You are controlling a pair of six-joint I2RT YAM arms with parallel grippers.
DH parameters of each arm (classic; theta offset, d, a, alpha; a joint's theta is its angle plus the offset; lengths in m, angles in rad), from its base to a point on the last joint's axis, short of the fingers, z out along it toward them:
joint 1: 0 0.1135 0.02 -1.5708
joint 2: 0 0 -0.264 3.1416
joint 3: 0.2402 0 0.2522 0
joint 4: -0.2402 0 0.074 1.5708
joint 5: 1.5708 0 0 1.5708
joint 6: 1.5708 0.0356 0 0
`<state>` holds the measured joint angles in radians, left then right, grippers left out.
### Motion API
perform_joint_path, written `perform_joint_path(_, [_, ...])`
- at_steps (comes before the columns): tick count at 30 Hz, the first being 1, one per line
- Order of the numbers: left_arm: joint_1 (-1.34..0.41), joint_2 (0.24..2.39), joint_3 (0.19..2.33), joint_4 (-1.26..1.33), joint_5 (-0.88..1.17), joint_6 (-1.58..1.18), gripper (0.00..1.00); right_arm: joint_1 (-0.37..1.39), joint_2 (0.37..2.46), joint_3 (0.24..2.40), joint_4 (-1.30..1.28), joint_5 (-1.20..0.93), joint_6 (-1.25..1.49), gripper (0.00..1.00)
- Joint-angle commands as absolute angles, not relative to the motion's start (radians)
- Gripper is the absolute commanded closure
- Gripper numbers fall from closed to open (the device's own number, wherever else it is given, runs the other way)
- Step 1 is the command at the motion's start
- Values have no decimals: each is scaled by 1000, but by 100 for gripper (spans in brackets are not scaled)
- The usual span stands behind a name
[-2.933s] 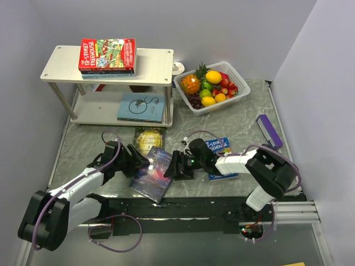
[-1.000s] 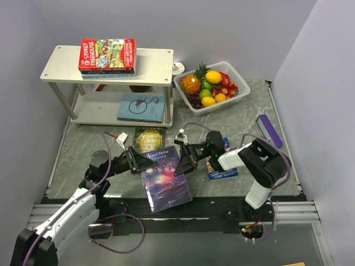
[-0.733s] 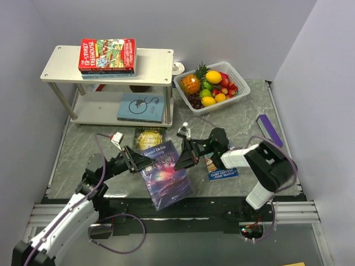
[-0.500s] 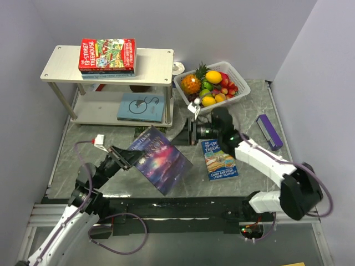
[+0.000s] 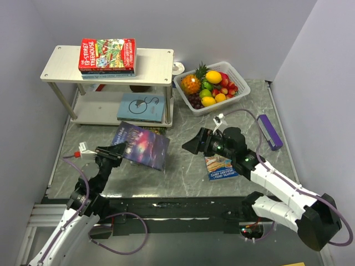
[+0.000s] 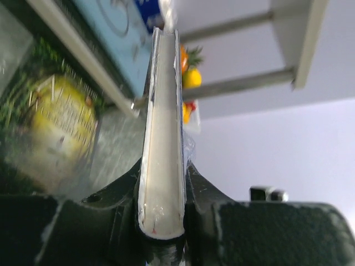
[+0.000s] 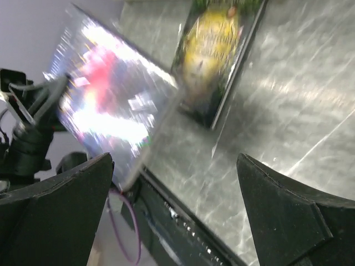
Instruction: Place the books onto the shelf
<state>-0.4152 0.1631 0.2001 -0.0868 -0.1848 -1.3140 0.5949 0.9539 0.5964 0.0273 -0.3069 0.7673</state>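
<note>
Left pincer (image 5: 108, 153) clamps the galaxy book (image 5: 141, 145) by its near-left edge. The book is off the desk (image 5: 233, 124), tilted, with its long axis running from the pincer out to the right. The shelf (image 5: 161, 61) lies straight beyond, just past the book's far edge, so we judge the left arm is the one to finish: forward and up. The top board has bare room right of the red stack (image 5: 108, 55); a pale blue book (image 5: 141, 107) sits below. Right pincer (image 5: 187, 147) is wide and empty, beside the blue Treehouse book (image 5: 222, 166).
</note>
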Motion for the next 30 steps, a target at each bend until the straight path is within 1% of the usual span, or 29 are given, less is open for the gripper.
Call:
perform_joint_path(1, [-413, 123, 233, 163, -415, -1405, 99, 594, 974, 647, 222, -414, 812, 0])
perform_joint_path(2, [-413, 136, 238, 164, -479, -1404, 99, 595, 983, 649, 219, -425, 808, 0])
perform_joint_path(5, [-411, 204, 253, 210, -529, -1353, 99, 595, 965, 644, 213, -416, 789, 1])
perform_joint_path(10, [-399, 365, 296, 362, -538, -1238, 99, 594, 953, 632, 199, -414, 753, 3])
perform_joint_path(14, [-309, 463, 311, 509, -414, -1221, 99, 592, 985, 624, 219, -454, 762, 3])
perform_joint_path(16, [-267, 504, 302, 584, -365, -1265, 99, 592, 1018, 614, 248, -485, 784, 3])
perform_joint_path(18, [-189, 543, 305, 617, -327, -1301, 99, 591, 1043, 606, 296, -505, 810, 4])
perform_joint_path(20, [-96, 616, 316, 707, -214, -1342, 99, 591, 1074, 607, 327, -526, 818, 4])
perform_joint_path(23, [-25, 725, 331, 839, -101, -1385, 99, 591, 1101, 614, 339, -532, 825, 4])
perform_joint_path(25, [-3, 806, 348, 873, -46, -1385, 99, 589, 1114, 620, 342, -529, 819, 4])
perform_joint_path(30, [32, 963, 385, 1034, 15, -1390, 99, 575, 1143, 643, 347, -546, 815, 5])
